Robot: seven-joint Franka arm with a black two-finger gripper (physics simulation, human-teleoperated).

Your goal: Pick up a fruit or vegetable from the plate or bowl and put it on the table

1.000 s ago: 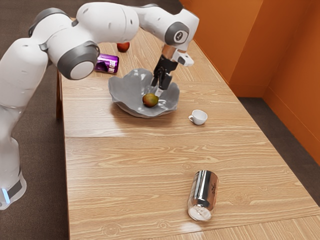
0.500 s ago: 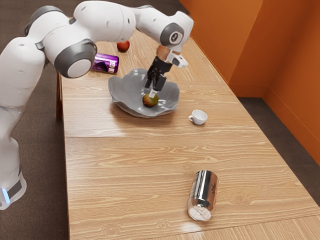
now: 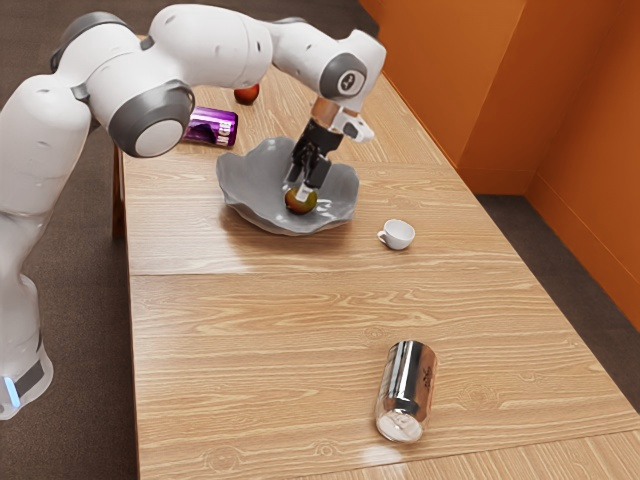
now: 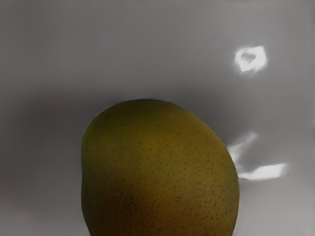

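While the exterior view shows the pincer (image 3: 298, 190) spread over the fruit (image 3: 301, 206), the wrist view reveals its dark speckles (image 4: 130, 199).

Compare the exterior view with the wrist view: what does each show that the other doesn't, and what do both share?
Exterior view: the robot arm, its gripper at the fruit, the wooden table, a white cup, a silver can, a purple can, a round red item and the orange wall.

Wrist view: fine dark specks on the fruit's skin.

Both: the fruit's greenish-brown upper side and the grey bowl with bright glints.
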